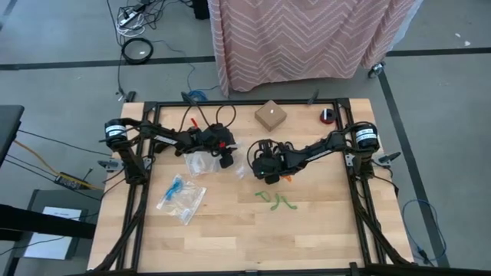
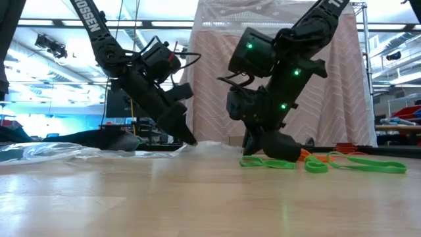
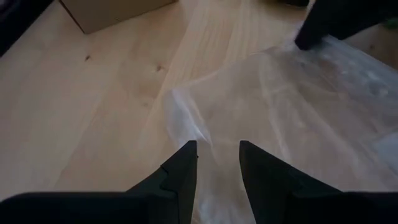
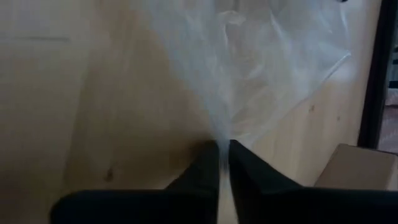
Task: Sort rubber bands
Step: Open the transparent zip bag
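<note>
Green rubber bands (image 2: 322,162) lie loose on the wooden table (image 1: 230,238) nearest me, with an orange one tucked behind them. Over on the left, the left gripper (image 3: 217,149) rests its parted fingers on a clear bag (image 3: 298,106). Rightward, the right gripper (image 4: 222,149) pinches that bag's edge tight.

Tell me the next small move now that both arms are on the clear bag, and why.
Probably lift the right gripper slightly: its fingers are shut on an edge of the clear bag, while the left gripper straddles the opposite side, so raising should open the mouth.
</note>
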